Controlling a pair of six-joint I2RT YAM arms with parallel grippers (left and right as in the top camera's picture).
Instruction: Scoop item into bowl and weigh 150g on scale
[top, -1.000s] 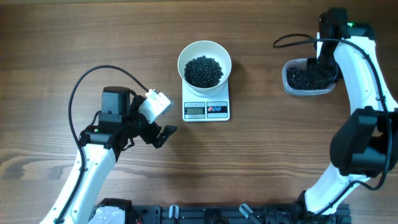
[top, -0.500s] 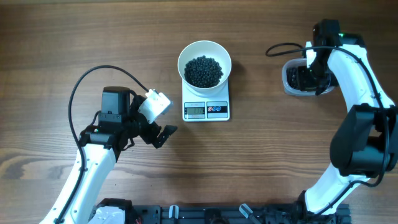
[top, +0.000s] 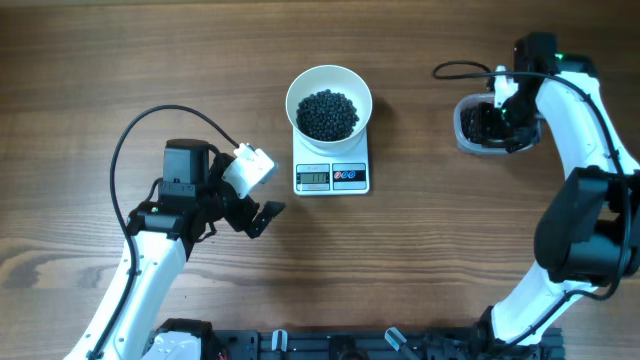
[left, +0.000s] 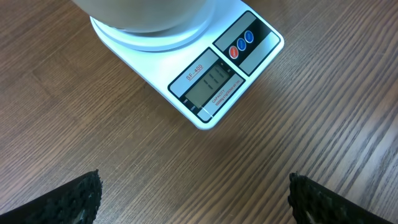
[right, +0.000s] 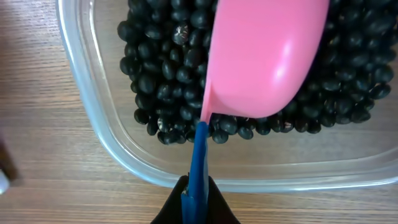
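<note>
Surface: a wooden table (top: 150, 60), brown, with pronounced grain running along its length. The room beyond its edges is not in view.

Scale (top: 331, 170): flat, white, square with rounded corners, smooth plastic. It stands mid-table, towards the far edge. The front strip carries a grey display (left: 208, 81) marked "SF-400". The digits and the small print beneath cannot be read. Beside the display sit round buttons (left: 241, 44), one red and two blue, on a grey panel.

White bowl (top: 329, 104): round, plain, smooth-sided, seated on the scale platform. It holds a mound of black beans (top: 328, 114), small, rounded and slightly glossy.

Clear plastic container (right: 99, 124): rectangular with rounded corners and translucent walls, near the far right corner of the table and well apart from the scale. It holds more of the same beans.

Pink scoop (right: 264, 56): glossy rounded plastic on a thin blue handle, its convex back towards the wrist camera, lying over the beans inside the container.

Right gripper (right: 196, 205): jaws pinched on the blue handle of the scoop.

Left gripper (left: 194, 199): jaws spread wide and holding nothing, black ribbed fingertips (left: 68, 199) above bare table near the front of the scale.
</note>
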